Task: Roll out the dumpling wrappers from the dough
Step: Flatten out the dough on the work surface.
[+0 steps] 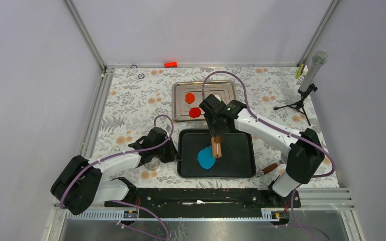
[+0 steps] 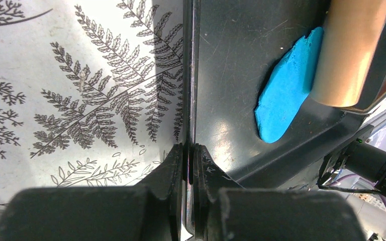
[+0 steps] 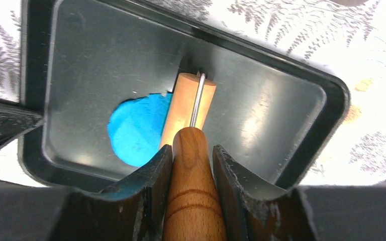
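Note:
The dough (image 1: 206, 158) is a flattened bright blue patch in the black tray (image 1: 241, 165). My right gripper (image 1: 215, 131) is shut on the wooden handle (image 3: 193, 170) of a small roller (image 3: 188, 108). The roller's barrel rests on the right edge of the dough (image 3: 135, 128). My left gripper (image 2: 191, 155) is shut on the black tray's left rim (image 2: 190, 75), with the dough (image 2: 284, 100) and roller (image 2: 349, 50) beyond it. Two dumpling wrappers, one orange-red (image 1: 190, 97) and one red (image 1: 195, 112), lie on the metal tray (image 1: 226, 88) behind.
A microphone on a tripod (image 1: 309, 75) stands at the back right. Another wooden-handled tool (image 1: 269, 168) lies just right of the black tray. A small clear round object (image 1: 153, 163) sits by the left arm. A red block (image 1: 170, 64) rests on the back rail.

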You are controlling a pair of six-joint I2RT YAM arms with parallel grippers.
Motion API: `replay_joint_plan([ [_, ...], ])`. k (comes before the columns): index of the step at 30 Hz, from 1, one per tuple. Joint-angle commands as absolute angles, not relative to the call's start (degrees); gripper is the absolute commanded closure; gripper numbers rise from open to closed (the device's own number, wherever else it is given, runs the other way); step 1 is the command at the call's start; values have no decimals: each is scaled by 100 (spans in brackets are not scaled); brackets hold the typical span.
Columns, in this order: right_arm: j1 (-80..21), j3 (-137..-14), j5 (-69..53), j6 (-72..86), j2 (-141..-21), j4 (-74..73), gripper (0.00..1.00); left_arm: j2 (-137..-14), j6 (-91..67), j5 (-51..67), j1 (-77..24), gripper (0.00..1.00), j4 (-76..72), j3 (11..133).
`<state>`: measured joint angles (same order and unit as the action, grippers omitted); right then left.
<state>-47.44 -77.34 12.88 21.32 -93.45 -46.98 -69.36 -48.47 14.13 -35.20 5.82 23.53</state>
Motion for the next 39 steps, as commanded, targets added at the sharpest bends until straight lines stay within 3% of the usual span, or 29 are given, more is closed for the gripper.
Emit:
replay_joint_plan([
  [1,-4458,-7440,2614,1577,-9312,-6506,100,-6837,-4711,1018,-3454,100,929,2555],
  [8,-4393,-7653,2645,1629,-9022,-6701,100,-6902,-4698,1037,-3453,100,929,2637],
  [20,-4294,-8238,701,2366,-8265,-6045,100,-6921,-4702,1066,-3454,100,970,2714],
  [30,-4083,-6465,-297,3862,-7352,-4134,100,-6964,-4702,1086,-3454,100,983,2768],
  [39,-4056,-5086,-35,5589,-6319,-3269,100,-7014,-4702,1109,-3454,100,967,2780],
])
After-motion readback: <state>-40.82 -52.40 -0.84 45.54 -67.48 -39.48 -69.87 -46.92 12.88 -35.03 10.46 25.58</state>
